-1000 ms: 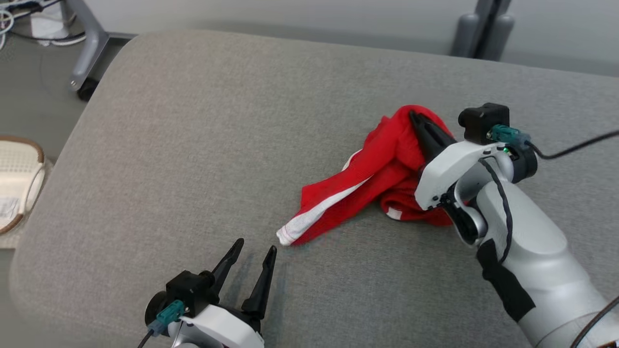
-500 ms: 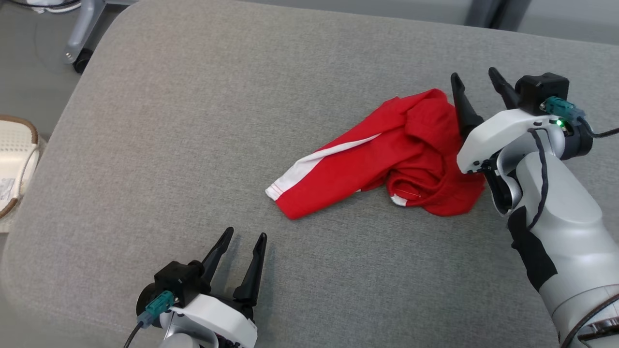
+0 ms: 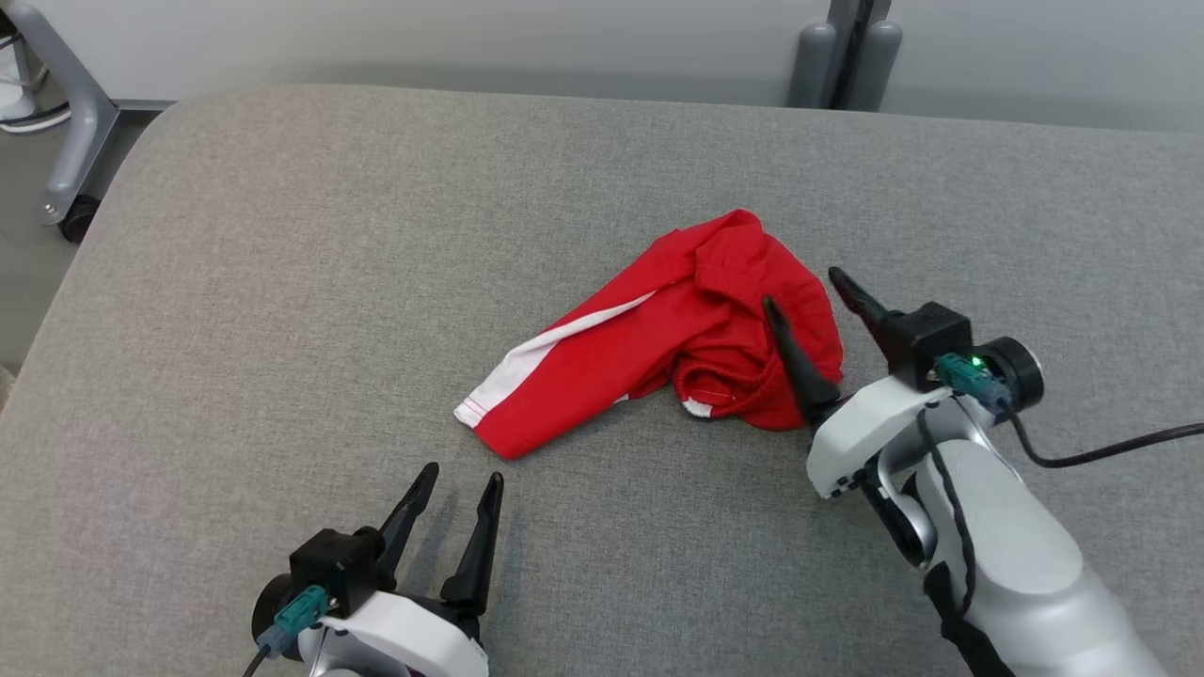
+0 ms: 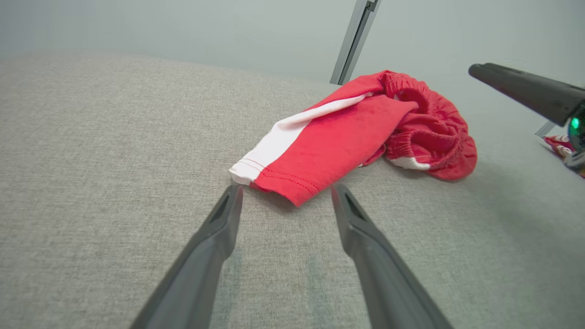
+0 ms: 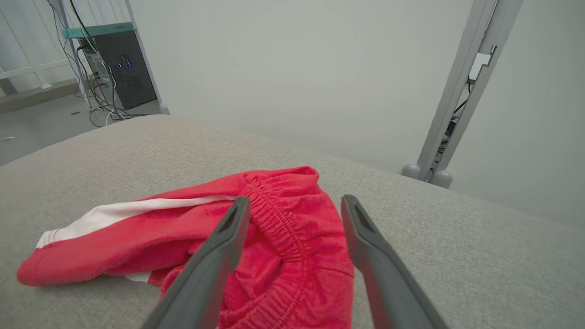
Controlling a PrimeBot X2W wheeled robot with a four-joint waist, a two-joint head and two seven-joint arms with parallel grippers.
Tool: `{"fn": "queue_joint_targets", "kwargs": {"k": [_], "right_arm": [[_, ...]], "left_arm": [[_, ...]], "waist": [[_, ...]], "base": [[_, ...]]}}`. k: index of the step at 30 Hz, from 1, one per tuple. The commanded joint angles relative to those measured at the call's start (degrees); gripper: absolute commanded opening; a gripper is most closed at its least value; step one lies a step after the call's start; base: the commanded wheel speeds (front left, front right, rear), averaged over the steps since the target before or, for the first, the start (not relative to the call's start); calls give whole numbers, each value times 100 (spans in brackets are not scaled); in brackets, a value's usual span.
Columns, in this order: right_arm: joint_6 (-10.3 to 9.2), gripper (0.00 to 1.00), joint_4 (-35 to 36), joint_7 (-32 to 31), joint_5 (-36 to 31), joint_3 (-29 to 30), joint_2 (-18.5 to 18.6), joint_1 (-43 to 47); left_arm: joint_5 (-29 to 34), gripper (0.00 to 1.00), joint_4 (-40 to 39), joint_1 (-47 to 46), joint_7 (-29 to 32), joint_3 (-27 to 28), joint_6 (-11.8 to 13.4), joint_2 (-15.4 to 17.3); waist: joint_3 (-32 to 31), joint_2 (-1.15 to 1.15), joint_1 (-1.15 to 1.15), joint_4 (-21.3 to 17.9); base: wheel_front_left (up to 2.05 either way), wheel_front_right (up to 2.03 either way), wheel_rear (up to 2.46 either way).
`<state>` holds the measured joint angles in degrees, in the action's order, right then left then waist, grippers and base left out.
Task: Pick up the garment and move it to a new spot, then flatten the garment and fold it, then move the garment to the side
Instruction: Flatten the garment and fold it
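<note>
Surface: broad, padded, covered in grey woven cloth, corners rounded. Garment: laid on the surface a little right of centre, well clear of every edge.

Position against the tools. The right tool is found at the garment's bunched right end. One finger is seen across the cloth's right margin, the other just outside it over bare upholstery. In the right wrist view the gathered waistband is framed between the two fingers. Contact with the cloth cannot be judged. The tool is released, fingers spread wide, nothing pinched. The left tool is placed near the front of the surface, short of the garment's hem and apart from it. In the left wrist view that hem is lined up just beyond the fingertips. This tool too is released and empty.

Materials and shapes. The garment is made of red knit with a white side stripe and red stitching along the hem. One end is stretched out flat and tapering. The other is crumpled into a rounded heap with a puckered, elasticated band. The fingers are long, dark, tapered and matte. The wrist housings are white and smooth, each fitted with a black camera block and a teal plug.

Count: one surface, one garment, two tools, four fingers, two camera blocks, two teal plugs.
</note>
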<state>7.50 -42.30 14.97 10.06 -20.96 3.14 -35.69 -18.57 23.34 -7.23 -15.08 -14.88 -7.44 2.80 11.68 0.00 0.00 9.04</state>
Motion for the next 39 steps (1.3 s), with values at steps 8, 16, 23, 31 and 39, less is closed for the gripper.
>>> {"fn": "queue_joint_targets", "kwargs": {"k": [8, 16, 23, 31, 39], "right_arm": [[-2, 100, -131, -550, -535, -442, 17, -379], [-2, 87, -660, -1074, -1168, -35, 48, -702], [-2, 0, -836, -1131, -1375, 225, 61, -656], [-2, 0, -653, -692, -1301, 384, 5, -809], [-1, 0, 800, -223, 1309, -1215, -13, -1200]], "left_arm": [[-48, 100, 25, 22, -9, -111, -8, 25], [-132, 100, 50, 83, -9, -99, -8, 25], [-163, 100, 20, 75, -9, -73, -8, 23], [-193, 100, 17, 24, -9, -81, -8, 23], [4, 100, 188, 198, -9, -204, -8, 26]], "waist": [[53, 0, 0, 297], [112, 0, 0, 596], [145, 0, 0, 637], [135, 0, 0, 586], [-418, 0, 0, 540]], "base": [[0, 0, 0], [0, 0, 0], [0, 0, 0], [0, 0, 0], [0, 0, 0]]}}
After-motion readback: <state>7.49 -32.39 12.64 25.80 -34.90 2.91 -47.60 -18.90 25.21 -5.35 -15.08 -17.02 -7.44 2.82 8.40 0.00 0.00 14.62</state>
